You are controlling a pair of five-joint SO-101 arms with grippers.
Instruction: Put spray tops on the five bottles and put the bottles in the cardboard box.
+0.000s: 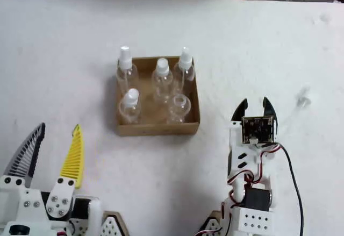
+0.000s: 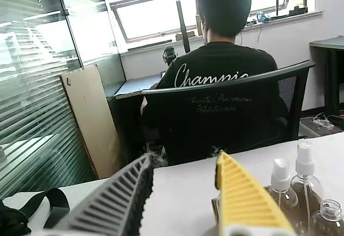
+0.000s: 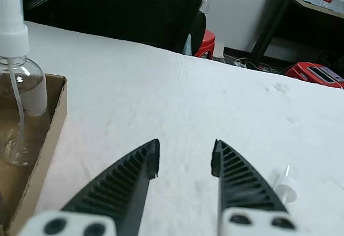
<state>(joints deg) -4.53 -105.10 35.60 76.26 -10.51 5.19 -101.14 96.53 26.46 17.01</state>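
Observation:
The cardboard box (image 1: 194, 93) sits mid-table with five clear bottles standing in it. Four of them wear white spray tops (image 1: 125, 57). The front-right bottle (image 1: 178, 107) is uncapped. A loose spray top (image 1: 303, 101) lies on the table to the right of the box. My right gripper (image 1: 253, 107) is open and empty, between the box and that spray top (image 3: 285, 185). My left gripper (image 1: 58, 131), with one grey and one yellow finger, is open and empty near the front left. From it I see capped bottles (image 2: 305, 174) and the uncapped one (image 2: 329, 217).
The white table (image 1: 258, 42) stretches wide around the box, and its far edge runs along the top of the high view. Both arm bases (image 1: 247, 214) stand at the front edge. The box wall (image 3: 51, 134) lies close beside my right gripper (image 3: 185, 155).

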